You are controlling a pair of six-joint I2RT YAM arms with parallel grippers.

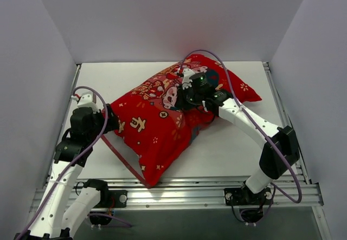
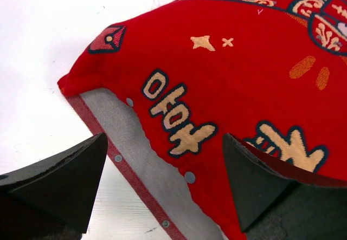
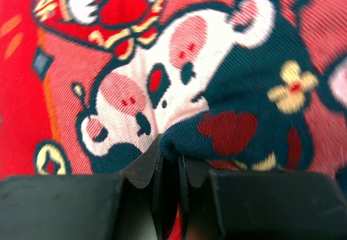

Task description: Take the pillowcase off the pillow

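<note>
Right wrist view: the right gripper (image 3: 168, 156) has its jaws closed on a small fold of the pillowcase (image 3: 227, 88), pinched at their very tips, with printed cloth spreading beyond them. In the left wrist view the left gripper (image 2: 162, 142) has its jaws wide apart, and the cover's pale snap flap (image 2: 127, 131) lies between them. The pillow is hidden inside the cover. The left jaws should probably close on the flap alone, deep rather than at the tips. A slow pull would then keep the right pinch from slipping.
</note>
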